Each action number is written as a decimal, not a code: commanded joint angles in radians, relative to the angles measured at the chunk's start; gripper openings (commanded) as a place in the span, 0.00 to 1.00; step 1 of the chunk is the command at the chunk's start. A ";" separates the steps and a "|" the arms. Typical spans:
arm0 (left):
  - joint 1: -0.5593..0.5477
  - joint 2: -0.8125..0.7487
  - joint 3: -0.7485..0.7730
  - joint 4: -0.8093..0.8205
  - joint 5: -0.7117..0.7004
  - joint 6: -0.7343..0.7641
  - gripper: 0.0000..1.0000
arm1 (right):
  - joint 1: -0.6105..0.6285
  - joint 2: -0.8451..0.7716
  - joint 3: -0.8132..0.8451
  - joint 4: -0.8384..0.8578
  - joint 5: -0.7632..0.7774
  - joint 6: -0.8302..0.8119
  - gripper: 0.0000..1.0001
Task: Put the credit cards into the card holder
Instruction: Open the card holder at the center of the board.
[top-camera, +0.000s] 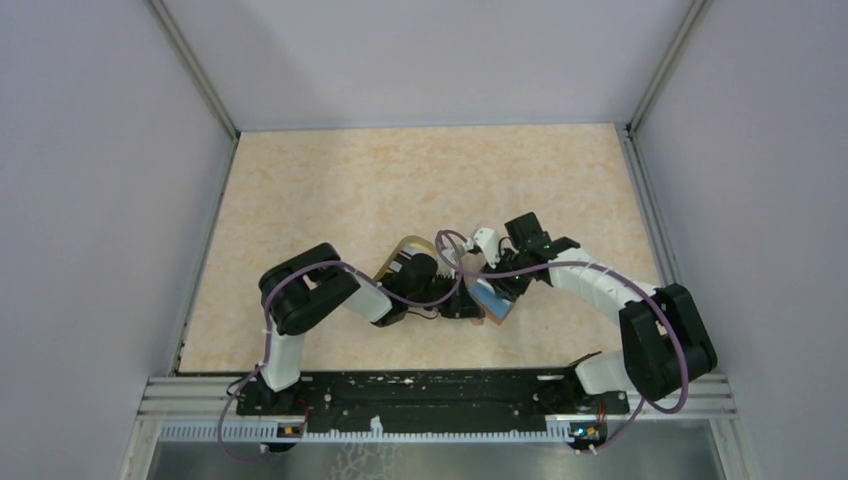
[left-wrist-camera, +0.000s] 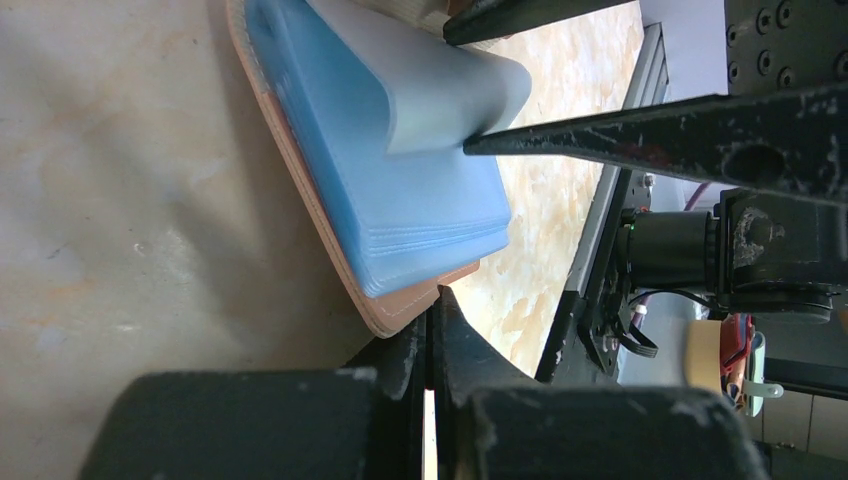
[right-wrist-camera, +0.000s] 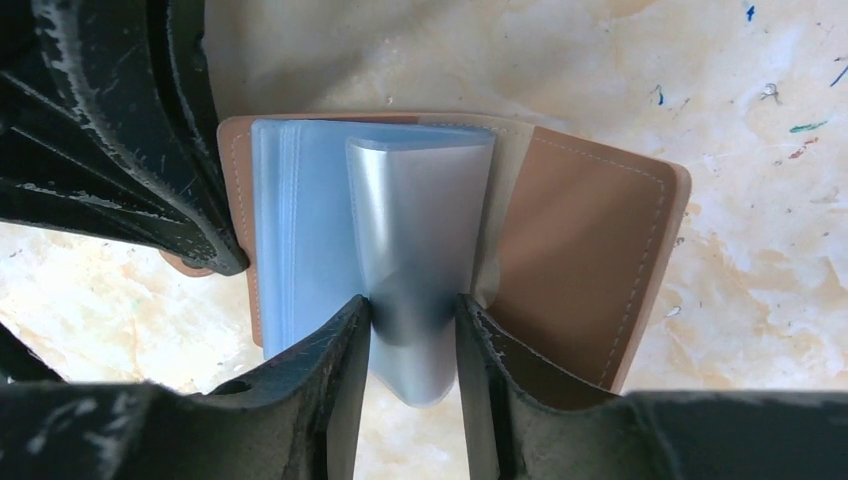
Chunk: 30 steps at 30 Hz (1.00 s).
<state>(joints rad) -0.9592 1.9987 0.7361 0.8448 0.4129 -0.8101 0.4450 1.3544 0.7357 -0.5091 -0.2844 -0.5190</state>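
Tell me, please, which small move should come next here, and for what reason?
Probably the right pincer should fold the clear sleeve it pinches over onto the brown half of the card holder, whose edge the left pincer clamps. That would likely expose a pocket; no card shows in either pincer.

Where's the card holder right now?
In the top view the card holder lies open at the near centre of the table, between the left gripper and right gripper, whose fingers straddle one sleeve.
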 joint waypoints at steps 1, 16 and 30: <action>0.002 0.022 0.009 -0.006 0.020 0.026 0.00 | 0.003 -0.021 0.033 0.038 0.041 0.020 0.35; 0.008 0.040 0.026 -0.032 0.054 0.041 0.00 | -0.039 -0.054 0.005 0.126 0.254 0.040 0.44; 0.051 0.036 0.069 -0.148 0.097 0.063 0.00 | -0.054 0.010 0.000 0.143 0.366 0.055 0.35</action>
<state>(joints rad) -0.9310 2.0182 0.7727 0.8089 0.4892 -0.7876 0.4000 1.3472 0.7330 -0.3893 0.0605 -0.4839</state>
